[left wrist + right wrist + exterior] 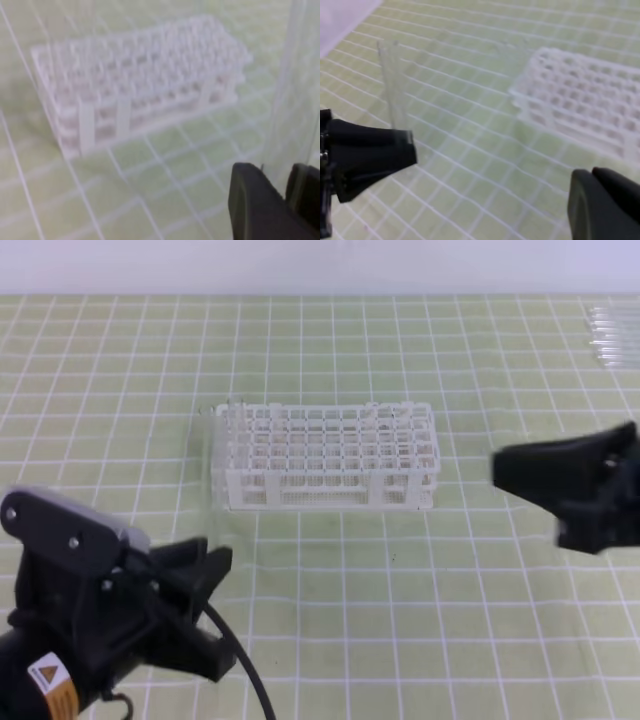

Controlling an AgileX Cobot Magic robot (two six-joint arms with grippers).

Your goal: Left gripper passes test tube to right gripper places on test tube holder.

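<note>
Green bench [450, 620] with a white grid, seen from above and from both wrists. You see the left pincer [409, 142], black jaws on the arm with the silver-grey module and orange sticker, pinching the thin clear glass test tube [392, 85] near its lower end, so that the tube stands upright above the jaws, in the air in front of the left end of the rack. The right pincer [505, 472], black jaws on the arm at the right edge, is wide open, holds nothing and lies well apart from the tube. The white plastic lattice test tube holder [330, 455] stands between the two arms, toward the back, with no tube visible in its holes. Spare clear tubes [607, 335] lie at the far right corner. Judged from this, the pickup is done; the handover and the placing in the holder are not yet done.
</note>
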